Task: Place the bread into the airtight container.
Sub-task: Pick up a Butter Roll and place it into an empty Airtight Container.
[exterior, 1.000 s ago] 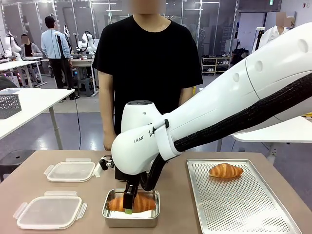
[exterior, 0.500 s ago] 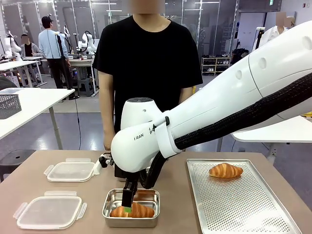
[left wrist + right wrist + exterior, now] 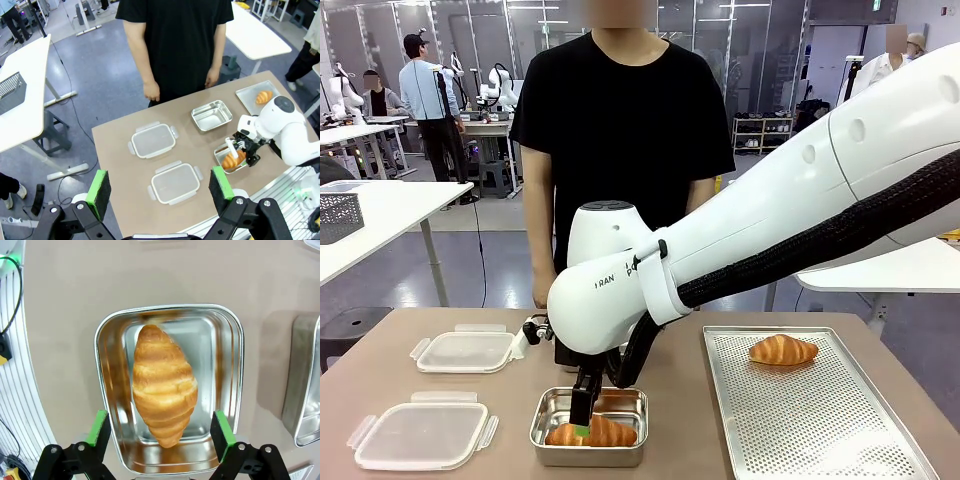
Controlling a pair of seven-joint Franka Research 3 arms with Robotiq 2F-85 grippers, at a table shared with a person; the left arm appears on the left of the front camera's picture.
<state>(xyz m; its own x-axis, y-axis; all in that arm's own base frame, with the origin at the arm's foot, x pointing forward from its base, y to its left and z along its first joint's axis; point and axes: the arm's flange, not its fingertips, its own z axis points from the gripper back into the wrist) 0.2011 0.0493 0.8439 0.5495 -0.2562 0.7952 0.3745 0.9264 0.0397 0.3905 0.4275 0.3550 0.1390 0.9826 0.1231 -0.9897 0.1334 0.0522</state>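
Note:
A golden croissant (image 3: 163, 385) lies inside a steel container (image 3: 102, 340) near the table's front edge. Seen from the front, that croissant (image 3: 592, 433) rests against the near wall of the container (image 3: 542, 405). My right gripper (image 3: 160, 421) hangs just above it, open, its green pads apart from the bread on both sides. From the front, the right gripper (image 3: 582, 418) reaches down into the tin. Another croissant (image 3: 782, 349) sits on the perforated tray (image 3: 820, 425). High above the table, my left gripper (image 3: 159, 186) is open and holds nothing.
Two clear plastic lids (image 3: 467, 351) (image 3: 420, 435) lie at the table's left. A second, empty steel container (image 3: 212, 115) stands nearer the person, who stands at the far edge with hands (image 3: 151, 91) hanging down.
The croissant has gone from rim height down into the steel container and now lies against its near wall. The right gripper stays over it; the last half second shows no movement.

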